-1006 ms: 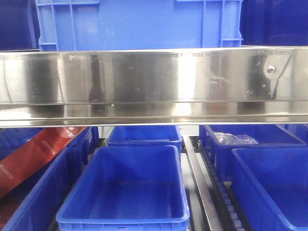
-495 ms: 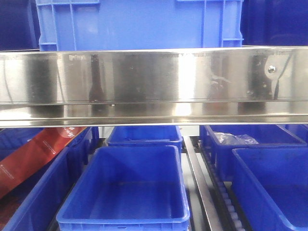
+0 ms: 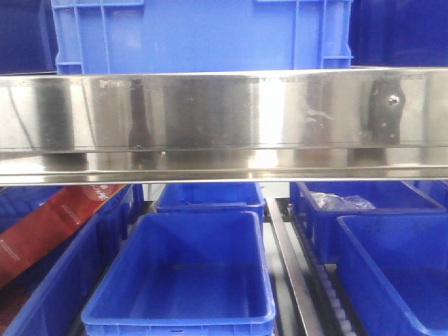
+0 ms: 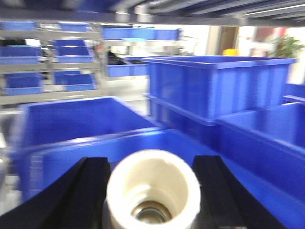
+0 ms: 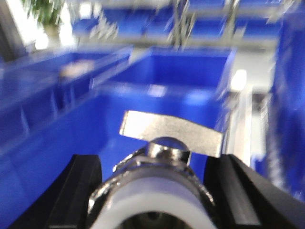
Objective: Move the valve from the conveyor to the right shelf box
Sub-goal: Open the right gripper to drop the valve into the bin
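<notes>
Transport step: right gripper (image 5: 155,200) clamped on metal valve (image 5: 164,157) with flat handle at 12 o'clock, left gripper (image 4: 152,200) clamped on cream fitting (image 4: 152,191); next move likely calls for lowering valve into blue shelf box (image 5: 186,76) ahead

A shelf rail (image 3: 224,126) runs across the front view with a crate (image 3: 203,35) on top, behind it. Below it, a near bin (image 3: 182,276) sits in the centre, another bin (image 3: 210,197) behind it. Right of them lies a divider rail (image 3: 283,259), then 2 more bins (image 3: 364,210).
</notes>
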